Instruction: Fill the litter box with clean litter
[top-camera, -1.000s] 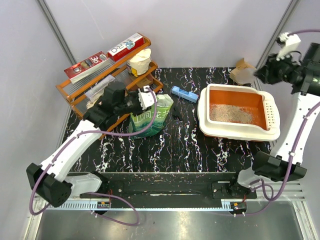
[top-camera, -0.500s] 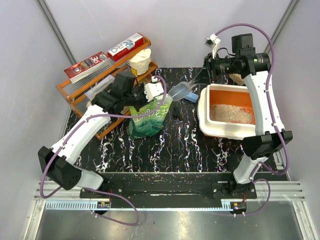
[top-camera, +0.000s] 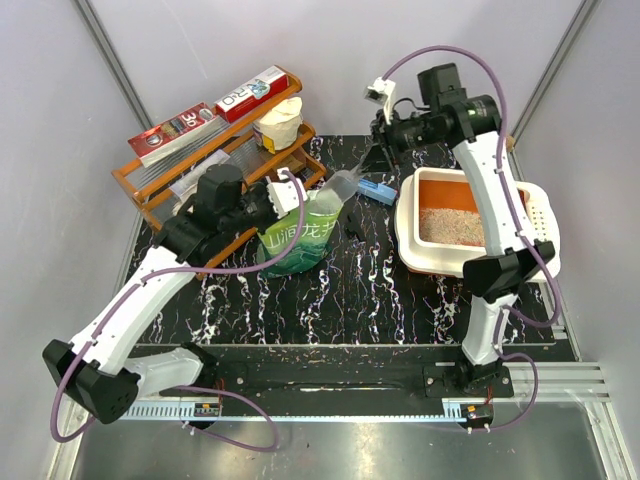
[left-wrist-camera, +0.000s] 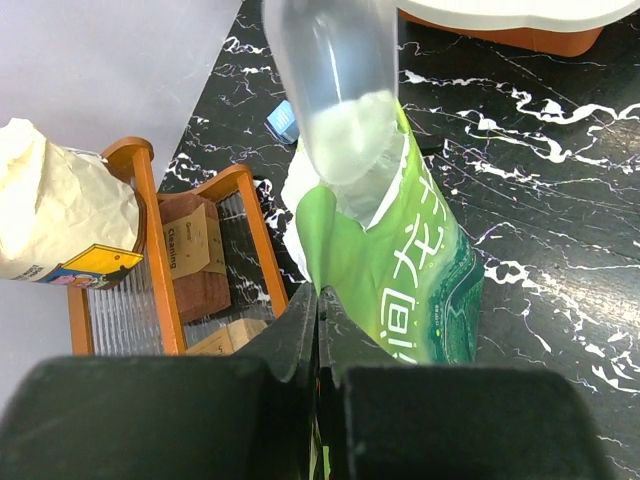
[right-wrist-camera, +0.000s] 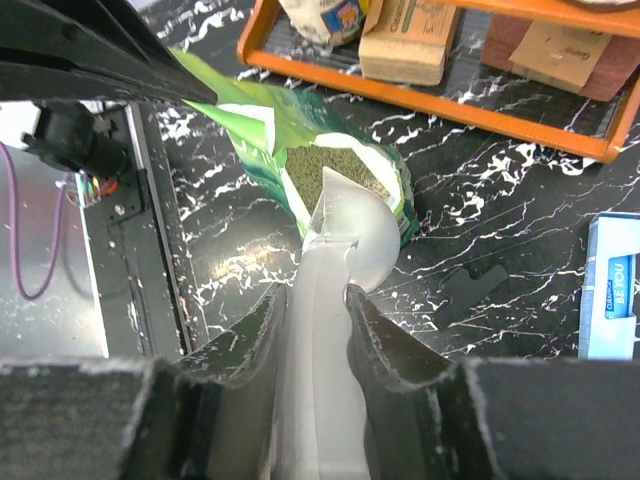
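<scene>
Near the surface's (top-camera: 360, 290) rear edge, right claw (right-wrist-camera: 315, 292) clenches a clear scoop (right-wrist-camera: 338, 235) at the green pouch's (left-wrist-camera: 400, 275) mouth; left claw (left-wrist-camera: 318, 305) pinches its lip; the litter box (top-camera: 418, 255), holding clean litter (top-camera: 445, 225), sits by the right edge.

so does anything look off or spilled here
No spill visible. The green pouch leans over, pinched open by the left gripper, with the scoop at its mouth. The clean litter covers only part of the litter box floor, the rest bare orange.

I have bare black table (top-camera: 365, 275) to pass over between the green pouch (top-camera: 295, 240) and the litter box (top-camera: 408, 225). A blue box (top-camera: 378, 190) blocks that gap's far end; the orange rack (top-camera: 160, 185) crowds the pouch's left.
</scene>
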